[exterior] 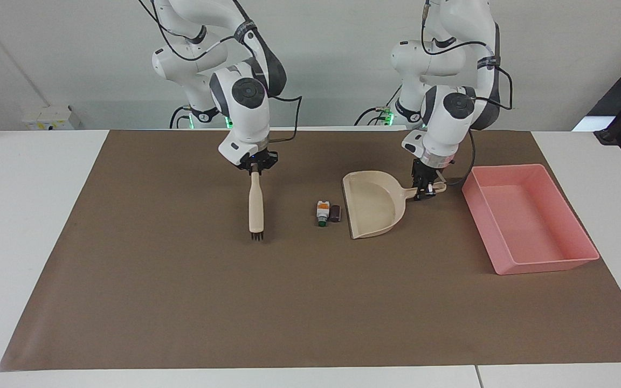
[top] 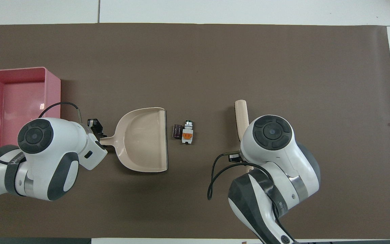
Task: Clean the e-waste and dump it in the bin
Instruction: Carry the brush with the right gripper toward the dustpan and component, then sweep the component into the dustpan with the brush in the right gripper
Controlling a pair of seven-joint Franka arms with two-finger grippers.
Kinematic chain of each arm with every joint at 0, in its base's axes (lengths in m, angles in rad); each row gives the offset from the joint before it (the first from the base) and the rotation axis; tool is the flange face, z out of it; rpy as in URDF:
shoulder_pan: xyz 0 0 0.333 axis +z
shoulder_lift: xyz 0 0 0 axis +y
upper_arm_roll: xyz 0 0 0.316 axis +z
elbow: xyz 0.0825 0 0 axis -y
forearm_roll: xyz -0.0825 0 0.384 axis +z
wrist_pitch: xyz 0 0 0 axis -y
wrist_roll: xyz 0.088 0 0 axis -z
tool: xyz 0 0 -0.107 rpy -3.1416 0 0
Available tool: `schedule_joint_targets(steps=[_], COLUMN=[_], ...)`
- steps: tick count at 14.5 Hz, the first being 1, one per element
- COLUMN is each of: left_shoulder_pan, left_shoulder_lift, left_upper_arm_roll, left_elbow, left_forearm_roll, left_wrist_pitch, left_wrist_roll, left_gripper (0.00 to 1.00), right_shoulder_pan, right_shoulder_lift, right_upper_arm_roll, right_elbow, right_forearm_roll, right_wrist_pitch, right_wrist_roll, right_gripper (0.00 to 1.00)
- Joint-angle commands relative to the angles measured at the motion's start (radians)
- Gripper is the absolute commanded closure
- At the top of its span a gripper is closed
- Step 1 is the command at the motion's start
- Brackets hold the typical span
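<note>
In the facing view, e-waste (exterior: 328,212) lies at 3 o'clock from the brush (exterior: 256,207) clamped in right pincer (exterior: 256,166); dustpan (exterior: 373,203), clamped by left pincer (exterior: 425,189), adjoins it.

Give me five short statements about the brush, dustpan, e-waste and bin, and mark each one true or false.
1. The right gripper holds the brush by its handle. True.
2. The e-waste lies in the dustpan. False: it lies on the mat beside the dustpan's open edge.
3. The bin holds both pieces. False: it is empty.
4. The left gripper grips the dustpan's handle. True.
5. The brush is between the dustpan and the bin. False: it is toward the right arm's end from the e-waste.
</note>
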Motion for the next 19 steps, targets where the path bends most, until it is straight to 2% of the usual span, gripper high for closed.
schedule_joint_targets(steps=[1,3,5,7,12,15,17,19], left_shoulder_pan=[-0.014,-0.035,-0.061,-0.086,-0.106,-0.112,-0.118,-0.118], left_shoulder_lift=[0.000,-0.002,-0.006,-0.009,-0.006,-0.006,-0.006,-0.008], left_upper_arm_roll=[0.011,0.011,0.011,0.008,0.006,0.005,0.005,0.005], left_elbow=[0.010,0.010,0.010,0.013,0.019,0.019,0.019,0.017], left_forearm_roll=[0.081,0.097,0.139,0.183,0.195,0.195,0.195,0.195], left_wrist_pitch=[-0.053,-0.061,-0.085,-0.125,-0.134,-0.134,-0.133,-0.127], left_wrist_roll=[-0.087,-0.135,-0.196,-0.306,-0.336,-0.334,-0.334,-0.334], left_gripper=[1.00,1.00,1.00,1.00,1.00,1.00,1.00,1.00], right_shoulder_pan=[0.057,0.106,0.145,0.149,0.162,0.162,0.163,0.163], right_shoulder_lift=[0.140,0.238,0.298,0.300,0.286,0.280,0.281,0.297], right_upper_arm_roll=[-0.003,-0.003,-0.003,-0.001,0.062,0.095,0.115,0.132], right_elbow=[0.179,0.300,0.350,0.352,0.342,0.317,0.297,0.271], right_forearm_roll=[0.013,0.015,0.015,0.013,0.011,0.013,0.027,0.190], right_wrist_pitch=[-0.035,-0.045,-0.032,-0.074,-0.212,-0.181,-0.120,0.030], right_wrist_roll=[0.093,0.169,0.172,0.166,0.129,0.024,-0.009,-0.011], right_gripper=[1.00,1.00,1.00,1.00,1.00,1.00,1.00,1.00])
